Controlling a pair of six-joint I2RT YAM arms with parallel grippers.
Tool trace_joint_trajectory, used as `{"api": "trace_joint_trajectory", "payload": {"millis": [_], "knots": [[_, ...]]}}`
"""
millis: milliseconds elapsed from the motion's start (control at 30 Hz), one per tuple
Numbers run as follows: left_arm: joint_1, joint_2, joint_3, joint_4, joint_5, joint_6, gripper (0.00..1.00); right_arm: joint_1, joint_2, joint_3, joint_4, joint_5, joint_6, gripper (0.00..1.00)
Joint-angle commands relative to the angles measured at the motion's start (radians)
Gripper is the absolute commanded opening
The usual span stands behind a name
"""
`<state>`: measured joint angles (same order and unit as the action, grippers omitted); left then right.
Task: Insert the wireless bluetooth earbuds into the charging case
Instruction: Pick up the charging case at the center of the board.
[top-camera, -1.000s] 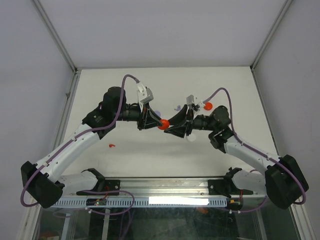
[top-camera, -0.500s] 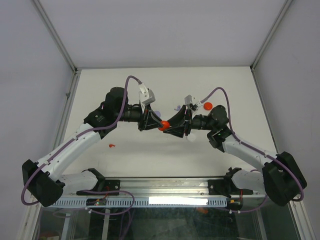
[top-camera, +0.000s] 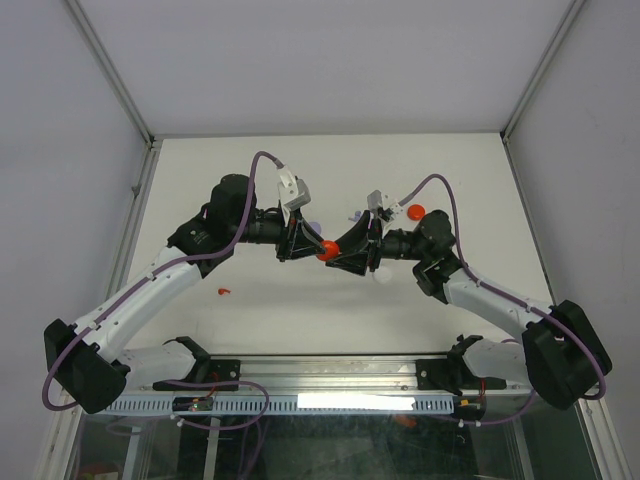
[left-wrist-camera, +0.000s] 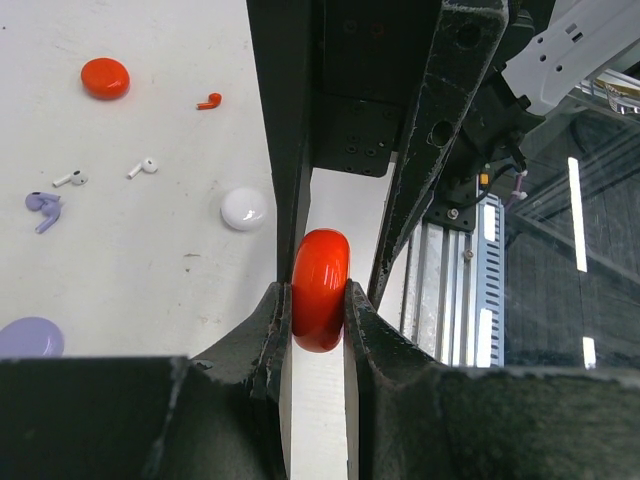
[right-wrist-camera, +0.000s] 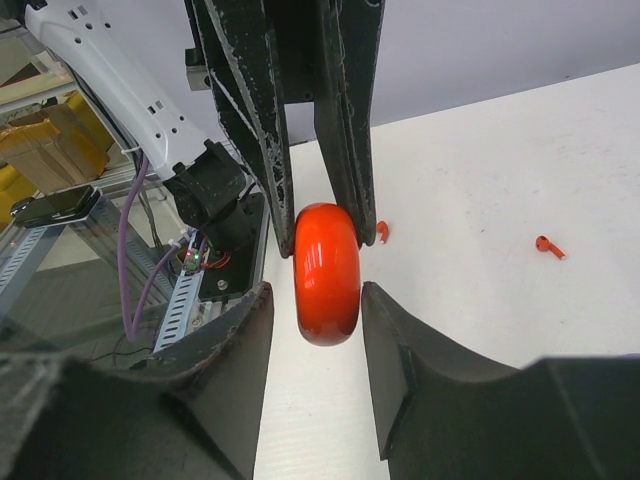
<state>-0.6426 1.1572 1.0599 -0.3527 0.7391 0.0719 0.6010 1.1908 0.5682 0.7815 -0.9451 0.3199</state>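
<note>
Charging case (left-wrist-camera: 320, 290), a red disc seen edge-on, is hanging above the bench (top-camera: 300, 320) between the two arms. The left pincer (left-wrist-camera: 316, 300) is clamping its flat faces. The right pincer (right-wrist-camera: 315, 295) is straddling those same faces, partly spread, with a gap showing on either side. The earbuds (left-wrist-camera: 143, 167) are lying loose on the bench below, well apart from both pincers, with a red earbud (top-camera: 224, 292) nearer the left arm.

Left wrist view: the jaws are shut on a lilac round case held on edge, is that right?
No: the round case in the left gripper's jaws is red, not lilac, held on edge, as the left wrist view shows.
</note>
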Motion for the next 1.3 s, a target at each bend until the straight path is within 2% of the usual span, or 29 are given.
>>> {"api": "trace_joint_trajectory", "payload": {"millis": [0, 67, 200, 267, 333, 467, 667, 700, 767, 900, 1067, 1267], "knots": [[-0.010, -0.026, 0.039, 0.029, 0.011, 0.034, 0.00, 0.006, -0.001, 0.045, 0.045, -0.012, 0.001, 0.43], [-0.010, -0.028, 0.036, 0.029, 0.008, 0.033, 0.00, 0.006, -0.001, 0.044, 0.045, -0.012, 0.001, 0.43], [-0.011, -0.041, 0.025, 0.030, -0.010, 0.029, 0.20, 0.006, -0.010, 0.039, 0.050, -0.012, 0.001, 0.43], [-0.011, -0.050, 0.020, 0.032, -0.012, 0.027, 0.25, 0.005, -0.016, 0.034, 0.058, -0.012, 0.001, 0.43], [-0.011, -0.056, 0.015, 0.036, -0.011, 0.024, 0.23, 0.005, -0.021, 0.033, 0.061, -0.012, 0.001, 0.43], [-0.011, -0.052, 0.012, 0.042, 0.002, 0.020, 0.09, 0.006, -0.021, 0.034, 0.069, -0.012, 0.001, 0.43], [-0.011, -0.052, 0.008, 0.046, -0.019, 0.027, 0.08, 0.006, -0.037, 0.021, 0.056, -0.012, 0.001, 0.43], [-0.011, -0.054, 0.004, 0.045, -0.022, 0.029, 0.08, 0.005, -0.044, 0.018, 0.048, 0.019, -0.028, 0.52], [-0.010, -0.059, 0.003, 0.046, -0.025, 0.031, 0.08, 0.005, -0.063, 0.008, 0.035, 0.043, -0.052, 0.61], [-0.011, -0.066, -0.001, 0.047, -0.035, 0.034, 0.08, 0.005, -0.105, -0.014, 0.012, 0.087, -0.091, 0.72], [-0.011, -0.065, -0.002, 0.059, -0.020, 0.034, 0.07, 0.006, -0.094, -0.006, 0.009, 0.057, -0.081, 0.70], [-0.011, -0.059, 0.002, 0.067, 0.000, 0.031, 0.07, 0.010, -0.050, 0.017, 0.033, 0.023, -0.042, 0.59]]}}
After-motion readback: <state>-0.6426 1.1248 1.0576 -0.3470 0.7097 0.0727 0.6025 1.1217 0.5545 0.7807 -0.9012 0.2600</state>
